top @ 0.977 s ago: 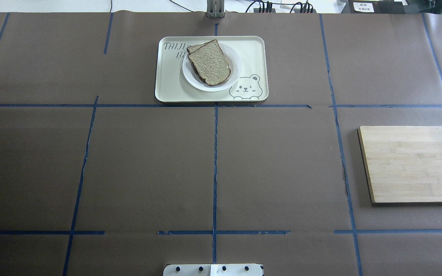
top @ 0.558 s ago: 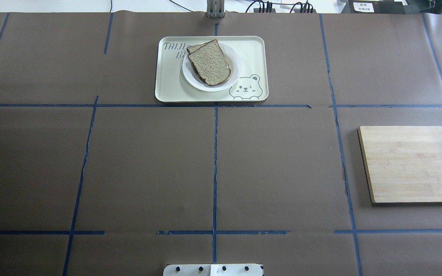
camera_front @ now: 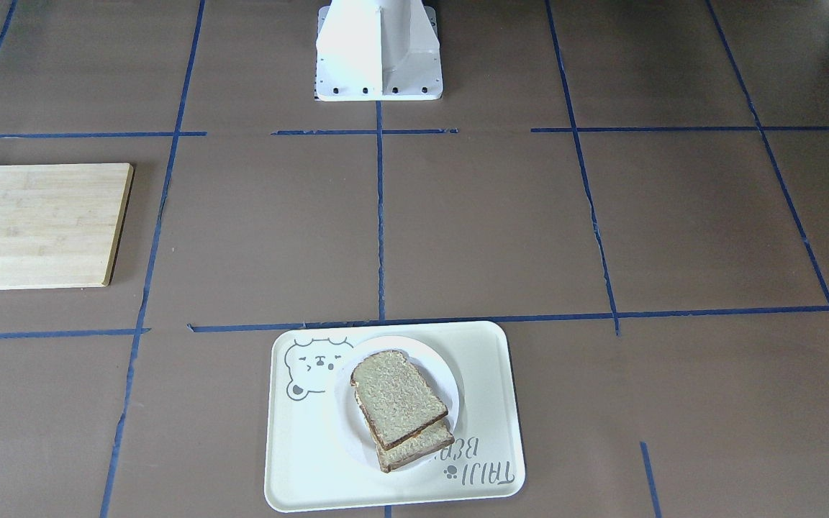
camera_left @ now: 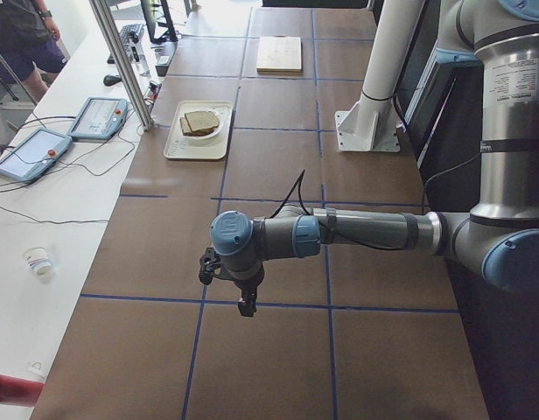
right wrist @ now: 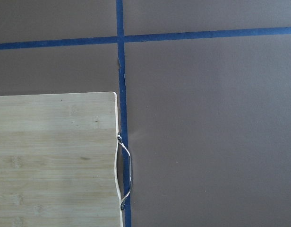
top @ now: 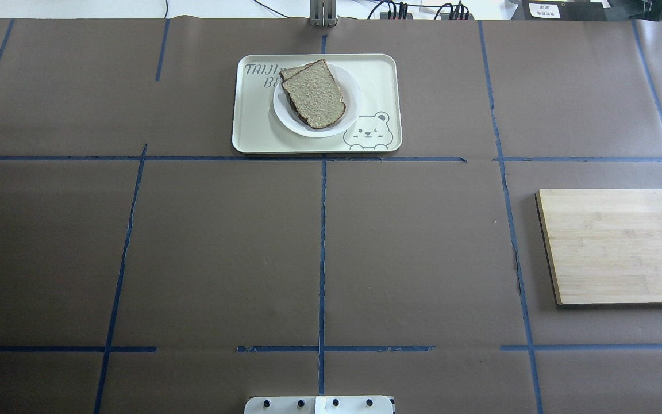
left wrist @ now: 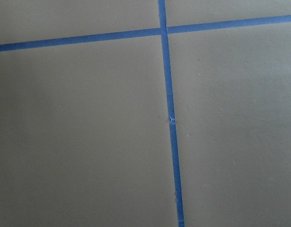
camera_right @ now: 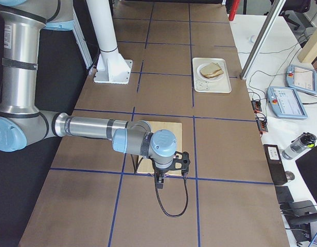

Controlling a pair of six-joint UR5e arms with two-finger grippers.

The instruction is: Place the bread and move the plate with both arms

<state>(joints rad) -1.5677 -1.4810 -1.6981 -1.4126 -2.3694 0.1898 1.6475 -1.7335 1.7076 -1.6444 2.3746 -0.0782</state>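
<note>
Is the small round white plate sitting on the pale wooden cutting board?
No, the small round white plate rests on the cream rectangular bear-print tray, well apart from the pale wooden cutting board.

There are two pale brown speckled bread slices [top: 315, 96], one round white plate [top: 354, 91], one cream rectangular tray [top: 250, 129], one wooden cutting board [top: 618, 244], two silver-grey robot arms [camera_left: 366, 232], and one white pedestal base [camera_front: 378, 50].

Lighting's bright and even from above, focus sharp everywhere; the cutting board [top: 618, 247] only throws a thin soft shadow, right wrist view's dimmer.
</note>
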